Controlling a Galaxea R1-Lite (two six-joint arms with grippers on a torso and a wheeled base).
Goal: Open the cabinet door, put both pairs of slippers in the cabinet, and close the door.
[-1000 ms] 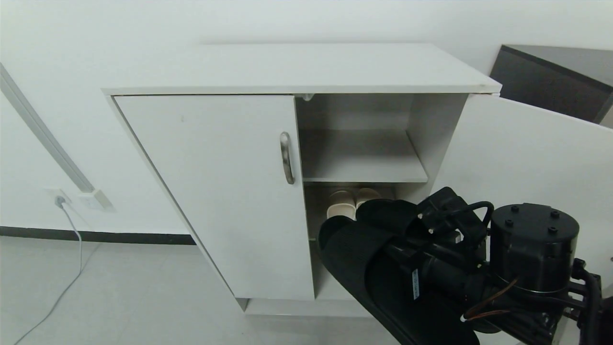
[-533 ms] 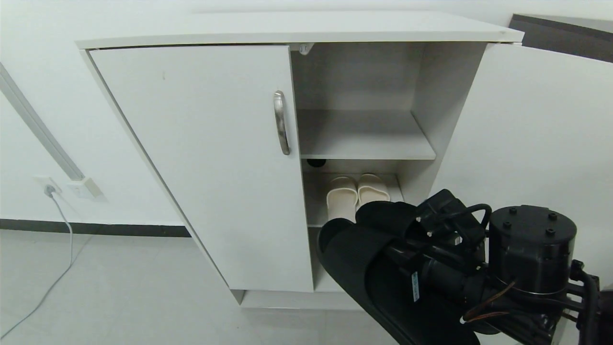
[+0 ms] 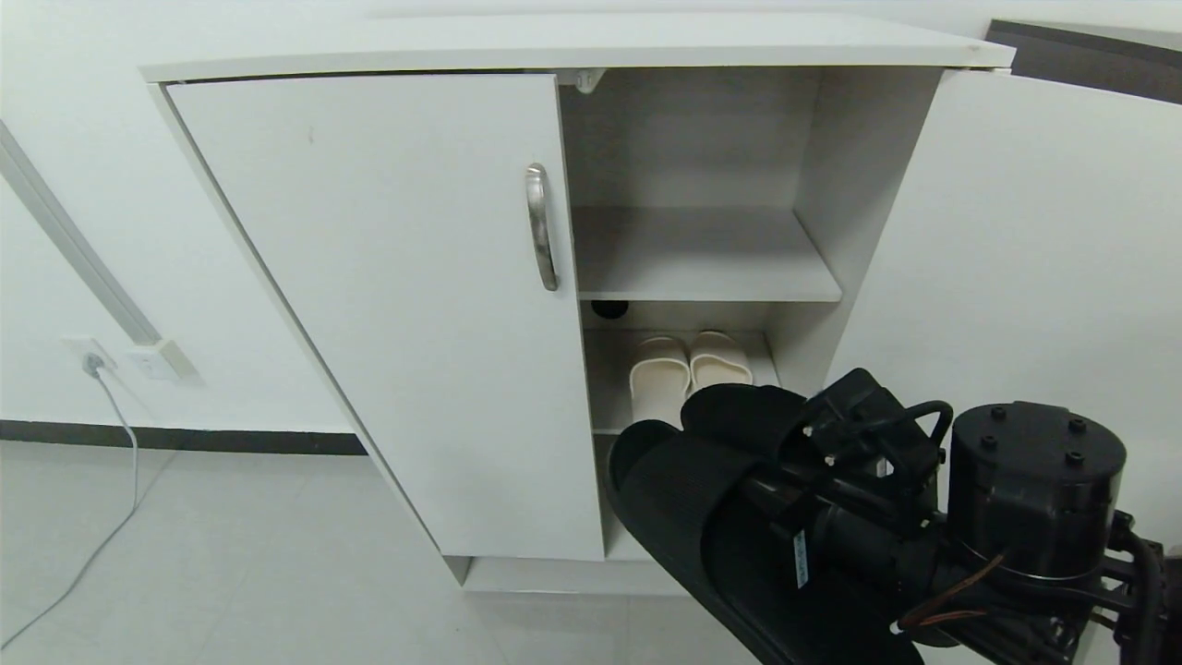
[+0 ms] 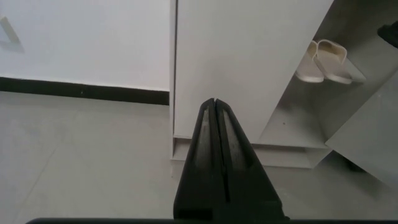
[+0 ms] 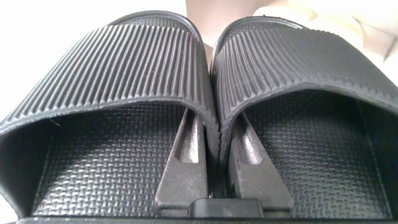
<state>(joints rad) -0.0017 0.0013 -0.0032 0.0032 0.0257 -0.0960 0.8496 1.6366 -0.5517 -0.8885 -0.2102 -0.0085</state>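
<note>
Right gripper (image 5: 214, 158) jaws clenched on the adjoining inner walls of the black slippers (image 3: 683, 489). The pair sits side by side, low, just in front of the cabinet (image 3: 572, 42) opening. Right door (image 3: 1016, 231) open, left door (image 3: 388, 277) closed. Cream slippers (image 3: 688, 369) inside on a lower shelf. Left gripper (image 4: 214, 106) jaws pressed together, holding nothing, near the cabinet's base.

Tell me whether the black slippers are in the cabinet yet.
Out. The black slippers hang before the open cabinet, clamped by the right gripper; the cream pair sits inside.
</note>
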